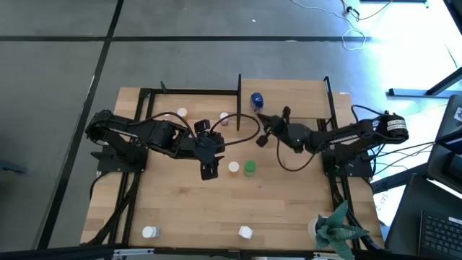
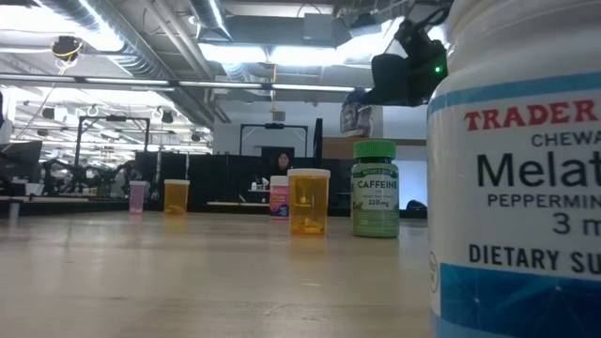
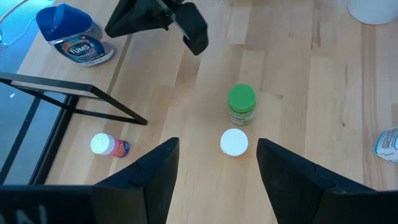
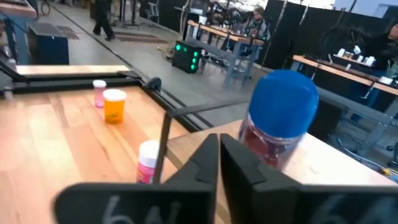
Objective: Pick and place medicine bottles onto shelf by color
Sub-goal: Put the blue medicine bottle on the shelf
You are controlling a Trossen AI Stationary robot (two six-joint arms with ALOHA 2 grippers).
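Observation:
The shelf (image 1: 296, 97) is a light wood board with black uprights at the table's far side. A blue-capped bottle (image 1: 256, 100) stands on it. My right gripper (image 4: 216, 142) is shut and level, its tips just in front of that bottle (image 4: 281, 118), with nothing between the fingers. My left gripper (image 3: 216, 149) hangs open above the table's middle. Below and beyond it stand a white-capped orange bottle (image 3: 234, 142) and a green-capped bottle (image 3: 241, 102). A small pink bottle (image 3: 109, 145) stands upright by the shelf's frame. My right gripper's shut fingertips (image 4: 208, 149) stand close to the lower side of the blue-capped bottle (image 4: 264, 146), coming level from the table's near right. The bottle stays upright on the shelf board. Whether the tips touch it I cannot tell.
An orange bottle (image 4: 114, 104) and a pink one (image 4: 98, 92) stand at the table's far left. Two white bottles (image 1: 150, 232) (image 1: 246, 232) and a green paper plant (image 1: 339, 230) sit along the near edge. A big white bottle (image 2: 516, 188) fills the low view's right.

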